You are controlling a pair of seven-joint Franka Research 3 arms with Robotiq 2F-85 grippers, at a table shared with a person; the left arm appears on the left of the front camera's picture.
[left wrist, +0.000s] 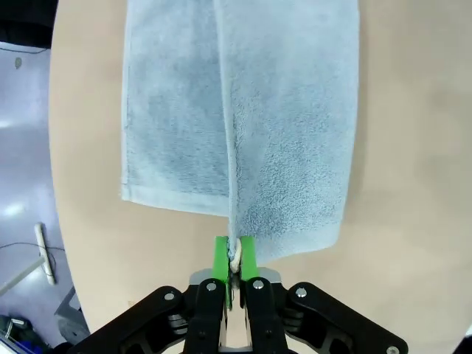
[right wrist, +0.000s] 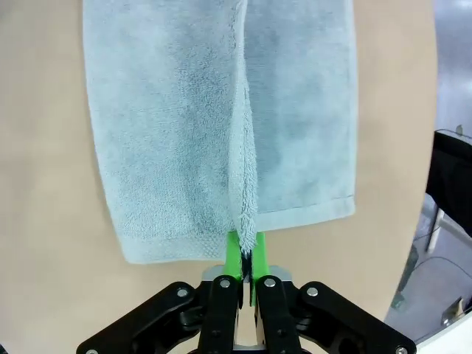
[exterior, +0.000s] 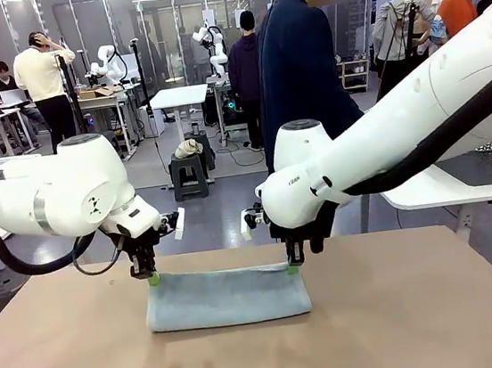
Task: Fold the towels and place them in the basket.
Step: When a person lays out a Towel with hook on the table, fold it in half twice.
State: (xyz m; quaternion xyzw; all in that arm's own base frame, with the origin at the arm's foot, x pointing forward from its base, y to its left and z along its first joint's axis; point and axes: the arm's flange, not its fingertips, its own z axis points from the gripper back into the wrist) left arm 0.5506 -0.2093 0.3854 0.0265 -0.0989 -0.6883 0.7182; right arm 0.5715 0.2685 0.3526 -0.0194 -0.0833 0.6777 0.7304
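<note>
A light blue-grey towel [exterior: 227, 296] lies partly folded on the brown table, its upper layer lifted along the far edge. My left gripper [exterior: 153, 279] is shut on the towel's far left corner. In the left wrist view the green pads [left wrist: 221, 259] pinch the towel's edge [left wrist: 234, 254], and the cloth [left wrist: 243, 118] hangs away below. My right gripper [exterior: 293, 268] is shut on the far right corner. The right wrist view has its pads [right wrist: 234, 254] clamping the bunched hem [right wrist: 247, 214] of the towel [right wrist: 192, 125]. The basket is out of view.
The brown table [exterior: 406, 317] spreads wide around the towel. A person in a dark jacket [exterior: 298, 61] stands just beyond the far edge. A white table [exterior: 462, 184] sits at the right.
</note>
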